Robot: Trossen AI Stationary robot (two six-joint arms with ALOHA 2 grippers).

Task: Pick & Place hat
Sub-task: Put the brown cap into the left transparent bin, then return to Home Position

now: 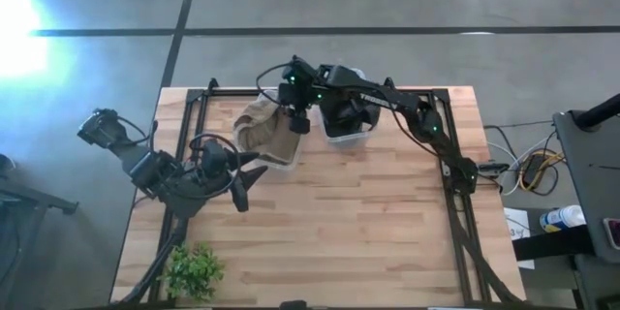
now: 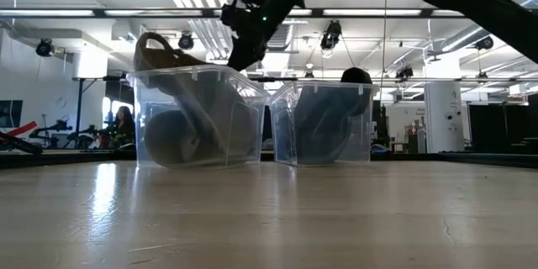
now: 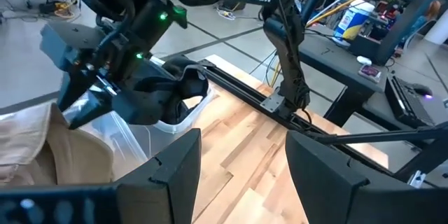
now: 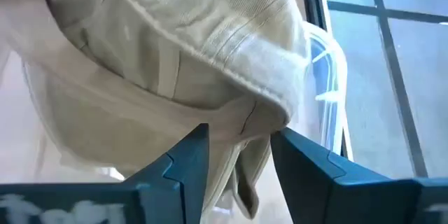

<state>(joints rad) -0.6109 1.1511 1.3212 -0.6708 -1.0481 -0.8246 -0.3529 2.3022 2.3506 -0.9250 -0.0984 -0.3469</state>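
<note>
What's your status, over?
Right gripper over the left bin, fingers opening above the tan hat. Left gripper open, idle beside it. Dark hat in right bin. Nothing blocking.

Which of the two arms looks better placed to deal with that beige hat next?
The right. Its gripper is already at the beige hat over the clear bin; the left gripper waits open, apart from it above the table.

Right arm (image 1: 407,107) spans both bins (image 1: 347,136); near tabletop (image 1: 368,223) lies open.

Two clear plastic bins (image 1: 345,137) are seen side by side near the far edge of the light wooden table (image 1: 358,223), and a small green plant (image 1: 193,269) at its near left corner.
</note>
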